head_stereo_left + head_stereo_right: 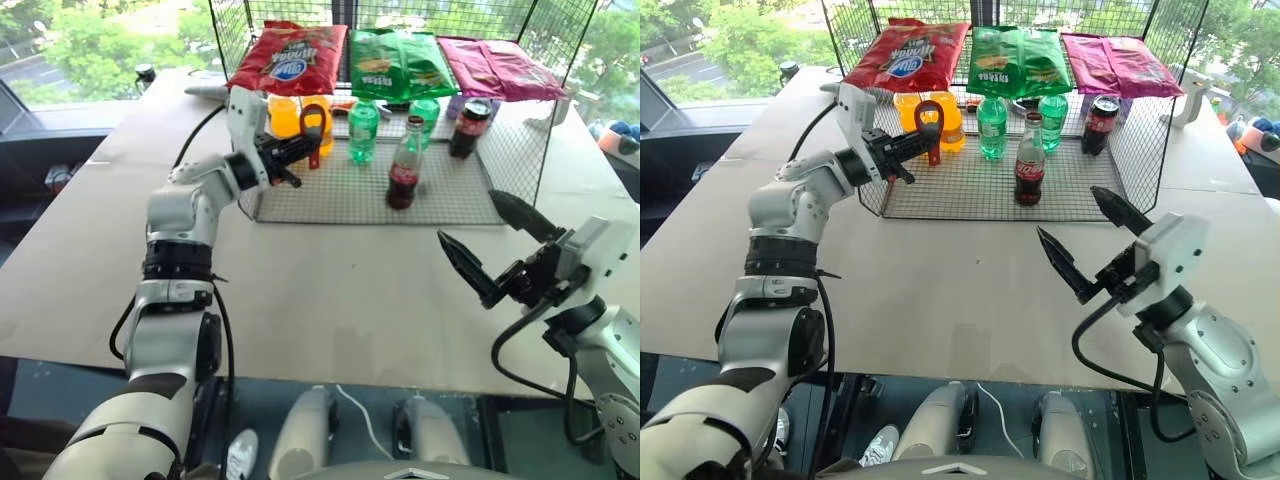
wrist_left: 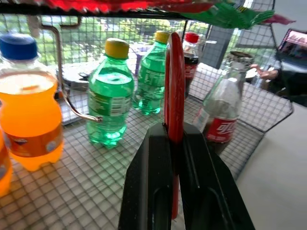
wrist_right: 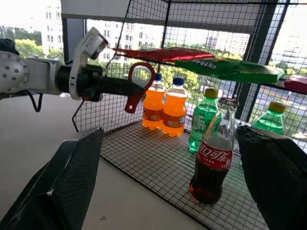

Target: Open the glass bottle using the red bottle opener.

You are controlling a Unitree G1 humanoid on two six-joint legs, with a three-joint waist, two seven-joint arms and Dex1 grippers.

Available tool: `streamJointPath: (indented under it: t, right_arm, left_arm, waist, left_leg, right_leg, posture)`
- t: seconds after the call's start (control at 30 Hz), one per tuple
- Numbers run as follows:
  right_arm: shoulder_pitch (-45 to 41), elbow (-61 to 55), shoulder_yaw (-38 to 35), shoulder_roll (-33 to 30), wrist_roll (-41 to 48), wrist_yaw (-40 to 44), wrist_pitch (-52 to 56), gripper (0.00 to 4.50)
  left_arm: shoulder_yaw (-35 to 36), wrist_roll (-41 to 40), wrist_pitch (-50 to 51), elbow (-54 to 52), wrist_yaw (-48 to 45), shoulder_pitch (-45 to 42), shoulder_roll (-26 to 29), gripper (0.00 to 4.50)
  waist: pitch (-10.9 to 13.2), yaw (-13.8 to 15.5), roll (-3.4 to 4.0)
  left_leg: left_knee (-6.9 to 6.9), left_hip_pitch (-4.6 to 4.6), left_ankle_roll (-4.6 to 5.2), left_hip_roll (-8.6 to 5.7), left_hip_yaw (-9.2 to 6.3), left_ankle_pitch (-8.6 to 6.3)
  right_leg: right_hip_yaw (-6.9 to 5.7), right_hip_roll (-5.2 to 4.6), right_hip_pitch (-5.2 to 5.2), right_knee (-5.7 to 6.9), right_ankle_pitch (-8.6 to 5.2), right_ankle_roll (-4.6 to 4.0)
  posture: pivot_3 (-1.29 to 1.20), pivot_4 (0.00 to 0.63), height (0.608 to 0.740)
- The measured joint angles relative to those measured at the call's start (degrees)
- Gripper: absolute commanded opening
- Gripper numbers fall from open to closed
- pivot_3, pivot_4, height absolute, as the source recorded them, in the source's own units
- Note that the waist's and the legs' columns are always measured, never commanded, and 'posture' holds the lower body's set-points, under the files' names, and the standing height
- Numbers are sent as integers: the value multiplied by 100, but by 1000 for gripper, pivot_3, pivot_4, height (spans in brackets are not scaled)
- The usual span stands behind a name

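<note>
The left gripper (image 1: 292, 152) is clamped on the opener (image 1: 314, 130), held in the air over the left part of the wire rack (image 1: 340, 195), with the ring head up and the handle hanging below the fingers. The bottle (image 1: 405, 166) stands upright on the rack floor, to the right of the opener and well apart from it, near the rack's front edge. The right gripper (image 1: 1092, 240) hangs over the worktop (image 1: 330, 290) in front of the rack with its fingers spread wide and nothing between them; the bottle lies ahead of it, in line with the gap.

The bottle is clear contoured glass, dark cola filling the lower part, a red label band at the waist, a narrow neck and the cap on. The opener is flat and red.

Behind the bottle stand two green bottles (image 1: 363, 132), two orange ones (image 1: 285, 117) to the left, and a stubby dark cola container (image 1: 469, 128) to the right. Three crisp bags (image 1: 398, 62) lie on the rack's upper shelf.
</note>
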Motion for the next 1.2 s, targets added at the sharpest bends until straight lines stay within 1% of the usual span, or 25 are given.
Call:
streamJointPath:
  t: [0.07,0.1,0.17,0.2,0.23,0.3,0.37,0.43,0.5,0.6,0.7,0.83,0.93,1.1,1.2]
  right_arm:
    - [-109,-28,202,-249,-221,-164,400,4500]
    - [-147,-37,253,-301,-268,-196,490,4500]
    - [-272,-182,373,-411,-428,-427,938,4500]
    - [-304,-203,389,-411,-447,-468,1009,4500]
    - [-407,-212,460,-412,-475,-512,1150,4500]
    - [-486,-212,539,-412,-506,-531,1261,4500]
    - [-664,-205,690,-417,-653,-606,1452,4500]
    - [-849,-182,847,-466,-856,-665,1615,4500]
    - [-1192,-61,1152,-599,-1213,-821,1877,4500]
    - [-1635,95,1519,-607,-1623,-1005,2219,4500]
    - [-2270,171,2049,-737,-2140,-1140,2727,4500]
    - [-3197,167,2495,-715,-2641,-1314,3518,4500]
    - [-3614,154,2765,-633,-2835,-1378,4050,4500]
    - [-4128,154,3110,-666,-3215,-1484,4756,4500]
    - [-4445,147,3590,-990,-3528,-1595,5234,4500]
  left_arm:
    - [160,-518,862,-467,200,213,-176,65]
    - [177,-614,1014,-532,241,237,-208,65]
    - [448,-1121,1759,-891,679,290,-489,65]
    - [509,-1263,1924,-966,778,290,-563,65]
    - [686,-1558,2311,-1143,1055,290,-736,65]
    - [884,-1829,2648,-1259,1371,290,-961,65]
    - [1212,-2175,3060,-1284,1965,279,-1319,65]
    - [1381,-2350,3253,-1289,2428,275,-1575,65]
    - [1563,-2419,3323,-1332,2990,208,-1914,65]
    - [1703,-2546,3353,-1392,3688,51,-2323,65]
    - [1964,-2800,3650,-1302,4361,-196,-2563,65]
    - [2298,-3328,3833,-1047,5012,-481,-2985,65]
    - [2434,-3644,3836,-869,5423,-527,-3299,65]
    - [2386,-3948,3560,-658,6006,-529,-3403,65]
    - [2252,-3981,3185,-639,6304,-528,-3411,65]
  waist:
    - [0,-21,0]
    - [1,-24,-1]
    - [1,-35,-3]
    - [1,-37,-3]
    - [1,-50,-2]
    - [1,-64,-2]
    - [1,-66,-2]
    - [1,-65,-3]
    - [2,-65,-4]
    - [3,-53,-6]
    - [4,-73,-6]
    - [4,-53,-6]
    - [4,-51,-7]
    - [5,-65,-9]
    - [5,-56,-9]
  left_leg:
    - [6,-2,0,-1,-7,0]
    - [9,-1,0,-1,-8,0]
    - [12,-1,0,-1,-13,0]
    - [12,0,0,-1,-13,0]
    - [12,2,0,-2,-12,0]
    - [12,4,0,-3,-11,0]
    - [14,4,0,-3,-11,0]
    - [14,5,0,-5,-10,0]
    - [18,4,0,-7,-9,0]
    - [18,2,0,-10,-10,0]
    - [17,3,0,-14,-5,0]
    - [17,1,0,-14,-13,0]
    - [17,-1,0,-22,-11,0]
    - [15,-1,0,-31,-13,0]
    - [14,-2,0,-32,-13,0]
  right_leg:
    - [0,-2,0,6,0,0]
    - [-1,-2,1,6,-2,4]
    - [-1,-1,0,14,-9,14]
    - [-1,-1,1,15,-9,14]
    - [1,-1,1,18,-9,15]
    - [2,-1,1,19,-10,16]
    - [3,0,1,21,-11,17]
    - [4,0,1,22,-11,17]
    - [5,0,1,22,-10,17]
    - [5,-1,0,22,-8,12]
    - [9,0,-2,24,-8,13]
    - [4,1,-2,24,-8,13]
    - [5,-3,-1,24,-1,10]
    - [5,-3,-3,24,4,16]
    - [4,-5,-3,23,-3,2]
  posture:
    - [0,150,740]
    - [0,150,740]
    - [0,150,740]
    - [0,150,740]
    - [0,150,740]
    - [0,150,740]
    - [0,150,740]
    - [0,150,740]
    - [0,150,740]
    - [0,150,740]
    - [0,150,740]
    - [0,150,740]
    - [0,150,740]
    - [0,150,740]
    - [0,150,740]
